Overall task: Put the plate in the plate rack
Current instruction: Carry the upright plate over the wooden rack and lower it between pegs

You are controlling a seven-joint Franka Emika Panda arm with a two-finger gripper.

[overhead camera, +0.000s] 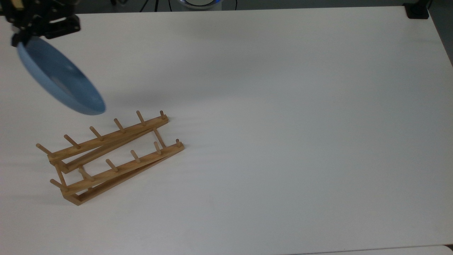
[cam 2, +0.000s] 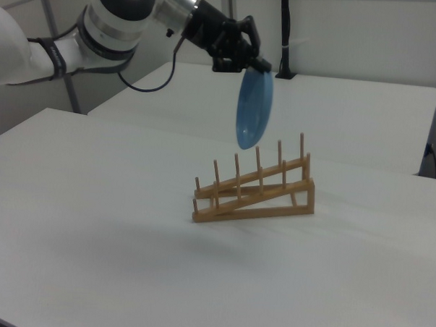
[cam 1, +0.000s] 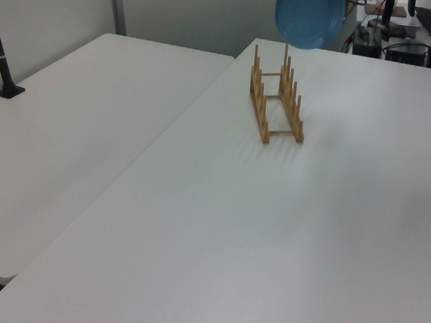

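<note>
In the right view, a white robot arm (cam 2: 116, 18) with grey joints reaches in from the upper left and ends in a black two-finger gripper (cam 2: 263, 66). The gripper is clamped on the top edge of a round, shallow, light-blue plate (cam 2: 254, 108) with a glossy surface. The plate hangs nearly on edge, seen almost side-on, in the air above the far side of a light-brown wooden plate rack (cam 2: 255, 184). The rack stands on a white table (cam 2: 92, 223), its two rails sloping up toward the right view's right, each carrying a row of upright dowel pegs. The plate's lower rim appears just above the pegs, clear of them.
</note>
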